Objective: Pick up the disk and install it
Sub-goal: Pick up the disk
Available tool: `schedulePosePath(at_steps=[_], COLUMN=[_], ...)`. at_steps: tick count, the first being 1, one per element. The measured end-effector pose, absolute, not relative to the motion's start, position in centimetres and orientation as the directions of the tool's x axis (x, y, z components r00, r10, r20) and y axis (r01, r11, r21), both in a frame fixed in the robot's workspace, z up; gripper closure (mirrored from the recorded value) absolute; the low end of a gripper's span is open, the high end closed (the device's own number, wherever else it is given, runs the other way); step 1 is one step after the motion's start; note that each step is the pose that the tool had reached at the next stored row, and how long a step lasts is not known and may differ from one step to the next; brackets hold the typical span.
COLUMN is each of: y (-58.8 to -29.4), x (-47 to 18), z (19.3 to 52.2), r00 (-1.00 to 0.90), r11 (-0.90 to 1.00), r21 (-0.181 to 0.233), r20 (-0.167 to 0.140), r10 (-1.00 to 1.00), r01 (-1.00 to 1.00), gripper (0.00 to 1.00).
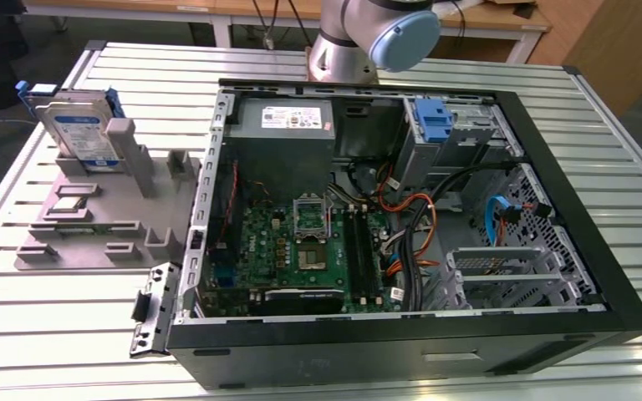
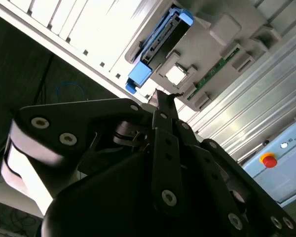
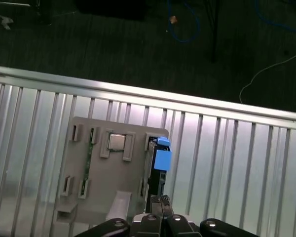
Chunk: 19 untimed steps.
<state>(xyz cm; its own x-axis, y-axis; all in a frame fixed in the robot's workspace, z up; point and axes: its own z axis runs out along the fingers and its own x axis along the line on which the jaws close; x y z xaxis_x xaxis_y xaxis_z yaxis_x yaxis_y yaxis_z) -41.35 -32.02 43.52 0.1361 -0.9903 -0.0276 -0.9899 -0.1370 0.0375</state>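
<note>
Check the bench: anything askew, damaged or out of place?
Nothing stands out. The disk stands on edge in its slot on the grey fixture, beside the open computer case. The cables lie inside the case.

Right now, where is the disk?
In the exterior view the disk stands on edge in the grey holder on the table, at the exterior view's left, beside the open computer case.

The arm [image 1: 357, 42] holds its end effector [image 3: 161, 200] pointing down, fingers [image 2: 163, 106] pressed together
</note>
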Motion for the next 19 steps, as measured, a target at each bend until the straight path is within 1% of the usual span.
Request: schedulePosePath(at_steps=[4,10,15,19], y=[-32.03,-32.02,-32.02,-32.02], x=[-41.51,-41.52,-41.51,-41.51], z=[43.32,43.19,43.09,42.82], r00=[0.136,0.046,0.038,-0.016], r11=[-0.137,-0.047,-0.039,0.016], r21=[0.024,0.024,0.023,0.024], r20=[-0.026,-0.026,-0.026,-0.025], r10=[-0.990,-0.999,-0.999,-1.000], r01=[-0.990,-0.999,-0.999,-1.000], gripper=[0.90,0.90,0.90,0.90])
